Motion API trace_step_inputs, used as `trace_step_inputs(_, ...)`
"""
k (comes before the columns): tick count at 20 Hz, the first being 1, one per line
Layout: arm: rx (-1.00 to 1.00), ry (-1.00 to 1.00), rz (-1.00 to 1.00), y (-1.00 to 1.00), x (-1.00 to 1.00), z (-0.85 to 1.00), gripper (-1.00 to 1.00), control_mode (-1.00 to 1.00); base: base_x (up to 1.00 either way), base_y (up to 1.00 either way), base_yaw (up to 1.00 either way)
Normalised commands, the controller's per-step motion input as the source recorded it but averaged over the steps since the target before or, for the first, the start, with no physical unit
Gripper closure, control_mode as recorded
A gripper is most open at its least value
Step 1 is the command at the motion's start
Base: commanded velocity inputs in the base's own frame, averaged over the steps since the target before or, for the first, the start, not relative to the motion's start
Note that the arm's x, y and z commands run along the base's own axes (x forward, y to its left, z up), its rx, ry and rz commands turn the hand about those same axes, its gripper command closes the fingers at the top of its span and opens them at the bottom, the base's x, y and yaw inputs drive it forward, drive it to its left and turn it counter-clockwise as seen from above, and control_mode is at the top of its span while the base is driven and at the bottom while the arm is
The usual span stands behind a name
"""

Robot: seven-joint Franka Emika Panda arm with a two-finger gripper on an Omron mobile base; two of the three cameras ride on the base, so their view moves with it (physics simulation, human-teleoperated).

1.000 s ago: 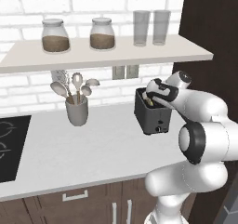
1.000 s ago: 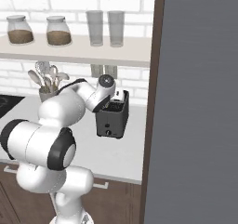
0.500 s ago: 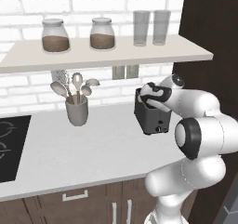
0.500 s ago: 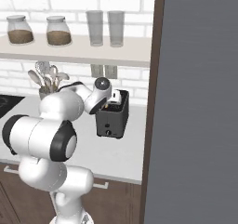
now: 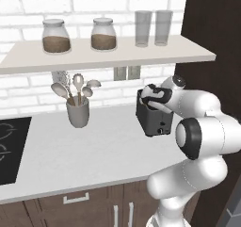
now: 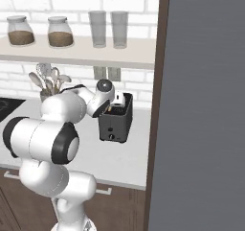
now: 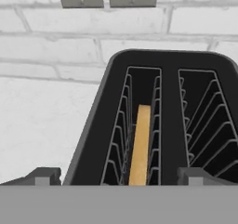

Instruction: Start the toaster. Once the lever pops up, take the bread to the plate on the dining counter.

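toaster (image 7: 97, 125): black | bread (image 7: 140, 144): tan-orange | wall (image 7: 42, 46): white brick | worktop (image 5: 94, 146): pale grey

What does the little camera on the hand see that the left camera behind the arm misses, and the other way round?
Hand view alone: the bread standing on edge down in the toaster's left slot, the wire racks, and the dark tips of the open fingers. Left base view alone: the utensil cup, the shelf with two jars and two glasses, the cooktop and the arm. Both: the toaster, the brick wall and the wall outlets.
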Motion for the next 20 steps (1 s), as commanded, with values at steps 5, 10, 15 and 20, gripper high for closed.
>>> trace_step_inputs(5,-0.03,0.0,0.01,-0.03,0.0,0.0,-1.0,-1.0,0.0,0.0,0.0)
trace_step_inputs(10,0.0,0.0,0.0,-0.12,0.01,0.0,-1.0,-1.0,0.0,0.0,0.0)
trace_step_inputs(15,0.0,0.0,0.0,-0.04,0.07,0.0,-1.0,-1.0,0.0,0.0,0.0)
trace_step_inputs(20,0.0,0.0,0.0,0.0,0.1,0.0,-1.0,-1.0,0.0,0.0,0.0)
